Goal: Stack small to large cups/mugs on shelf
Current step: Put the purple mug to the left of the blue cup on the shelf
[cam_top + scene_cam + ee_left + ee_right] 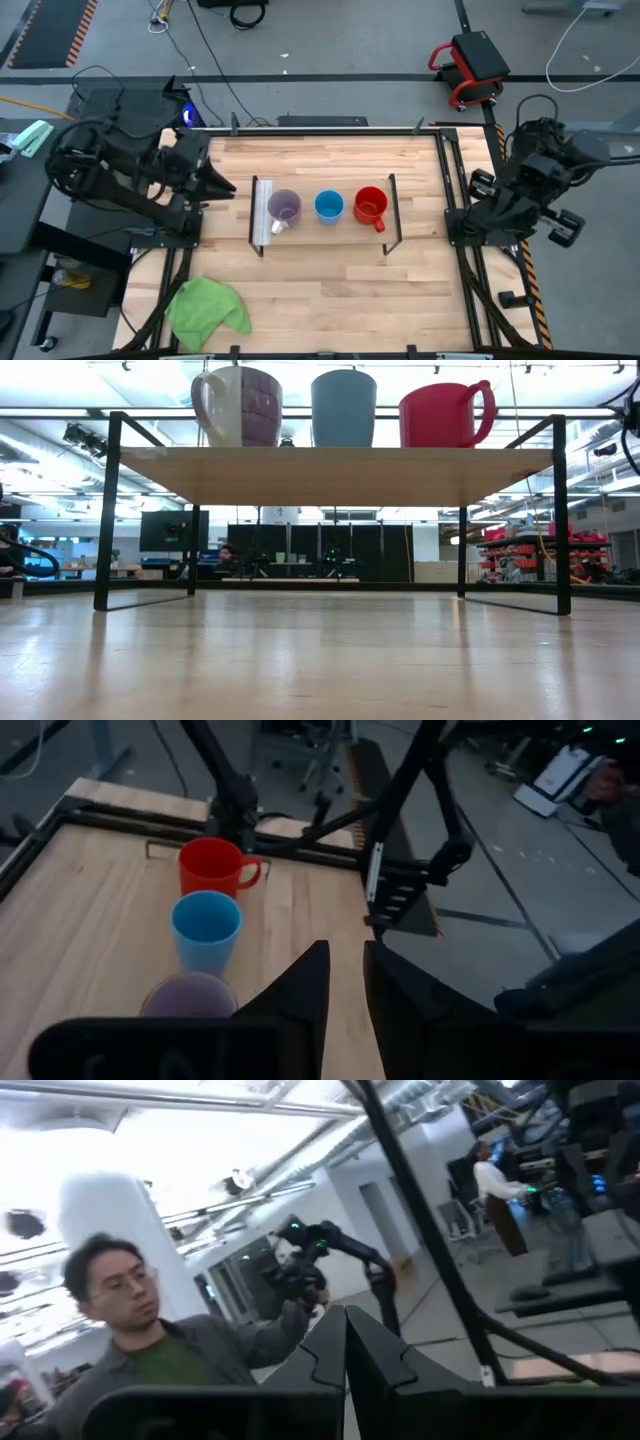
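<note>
Three cups stand upright on their bases in a row on the shelf (325, 238), apart from one another. The purple mug (285, 207) with a white handle is at the left, the light-blue cup (329, 206) in the middle, and the red mug (370, 205) at the right. The low view shows them on top of the shelf (340, 472). My left gripper (230, 187) hovers just left of the shelf, pointing at the purple mug (190, 995), its fingers a narrow gap apart and empty. My right gripper (345, 1320) is shut and empty, with its arm (520, 195) folded beyond the table's right edge.
A crumpled green cloth (207, 308) lies at the table's near left corner. The shelf's black end frames (393, 215) rise at both ends. Bare wood lies in front of and behind the shelf. A person (150, 1350) shows in the room in the right wrist view.
</note>
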Motion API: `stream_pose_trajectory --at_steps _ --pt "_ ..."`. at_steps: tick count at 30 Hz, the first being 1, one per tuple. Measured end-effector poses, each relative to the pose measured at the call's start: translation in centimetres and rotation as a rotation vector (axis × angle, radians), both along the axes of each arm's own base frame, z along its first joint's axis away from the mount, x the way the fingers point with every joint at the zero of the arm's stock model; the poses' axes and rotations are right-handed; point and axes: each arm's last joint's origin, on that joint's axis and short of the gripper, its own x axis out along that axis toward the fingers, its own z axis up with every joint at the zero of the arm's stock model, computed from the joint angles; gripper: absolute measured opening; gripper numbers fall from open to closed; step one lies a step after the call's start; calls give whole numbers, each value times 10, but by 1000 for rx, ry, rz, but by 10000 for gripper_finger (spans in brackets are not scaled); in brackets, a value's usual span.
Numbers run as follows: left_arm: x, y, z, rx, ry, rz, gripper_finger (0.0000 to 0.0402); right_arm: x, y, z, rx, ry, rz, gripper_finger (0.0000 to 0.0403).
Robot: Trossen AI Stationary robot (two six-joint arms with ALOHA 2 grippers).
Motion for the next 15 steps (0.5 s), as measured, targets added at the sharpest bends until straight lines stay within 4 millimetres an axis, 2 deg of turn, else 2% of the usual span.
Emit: stream_pose_trajectory --at_steps 4,7,10,15 --pt "-6 2 -3 8 -66 2 69 -8 -7 4 25 -149 57 12" --pt "-14 5 -12 -62 -107 32 72 -10 -8 2 70 -222 76 12" --pt "-9 -2 -38 -137 -49 3 77 1 5 -19 43 -140 70 12" --pt "20 -10 -100 -202 115 53 79 19 15 -49 143 -4 -80 12"
